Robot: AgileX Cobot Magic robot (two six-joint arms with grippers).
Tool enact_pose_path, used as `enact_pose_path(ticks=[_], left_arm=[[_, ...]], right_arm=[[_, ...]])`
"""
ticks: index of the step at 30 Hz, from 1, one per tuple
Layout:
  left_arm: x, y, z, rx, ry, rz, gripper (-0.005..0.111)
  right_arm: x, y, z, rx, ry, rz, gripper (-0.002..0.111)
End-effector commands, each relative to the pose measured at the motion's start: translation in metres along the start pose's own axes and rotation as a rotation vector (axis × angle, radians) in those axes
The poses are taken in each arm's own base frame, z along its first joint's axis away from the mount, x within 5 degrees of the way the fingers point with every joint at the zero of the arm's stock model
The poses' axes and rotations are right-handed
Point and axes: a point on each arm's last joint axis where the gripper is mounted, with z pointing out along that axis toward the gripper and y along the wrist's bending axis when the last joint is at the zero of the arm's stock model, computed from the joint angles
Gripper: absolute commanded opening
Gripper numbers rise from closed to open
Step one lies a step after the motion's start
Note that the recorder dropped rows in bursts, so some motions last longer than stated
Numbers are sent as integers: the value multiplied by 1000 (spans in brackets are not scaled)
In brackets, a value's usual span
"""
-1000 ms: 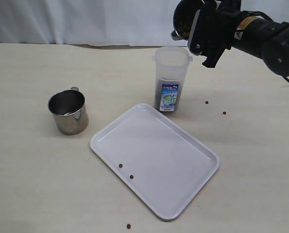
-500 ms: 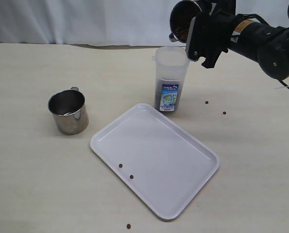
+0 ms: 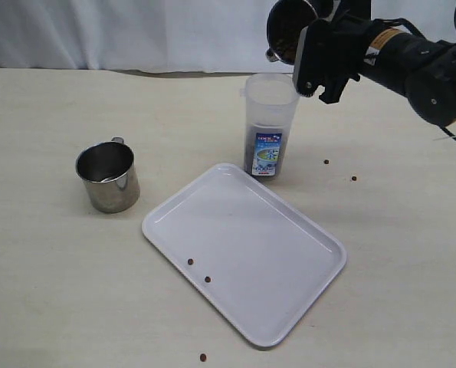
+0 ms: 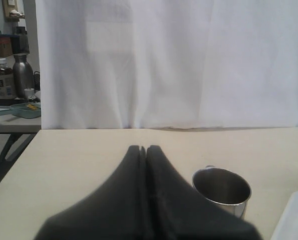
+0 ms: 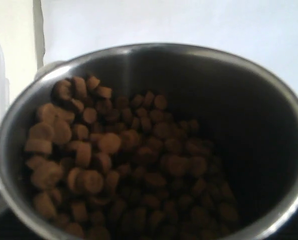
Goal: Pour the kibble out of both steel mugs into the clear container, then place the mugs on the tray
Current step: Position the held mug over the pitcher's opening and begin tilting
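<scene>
Just above the clear container, reddish-brown kibble banks against the lower lip of a tilted steel mug. The right gripper clasps the mug with its jaws spread wide around the wall. The mug's mouth hangs toward one o'clock of the container's opening, not squarely over it. That offset is the main hazard: tipped further from here, the pellets could slide out in a rush and overshoot the narrow rim.

Stray pellets on the table at the container's three o'clock, and two more on the tray, show how easily they scatter. A second risk is the mug's lip clipping the tall, light container and toppling it onto the white tray just beside it at six o'clock.

The second steel mug, apparently empty, stands at the tray's nine o'clock. Near it the left gripper waits with its fingers pressed together on nothing, too far off to steady the container.
</scene>
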Motion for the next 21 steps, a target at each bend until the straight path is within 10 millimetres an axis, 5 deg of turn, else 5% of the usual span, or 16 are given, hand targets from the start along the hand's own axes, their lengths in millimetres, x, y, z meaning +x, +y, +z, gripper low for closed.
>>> enact_pose_path(ticks=[1,21], left_arm=[[0,0,0,6,-5,3,0],[0,0,0,6,-5,3,0]], right_arm=[[-2,-7,0,48,-12,-19,5],[-2,-7,0,47,-13,-119,5]])
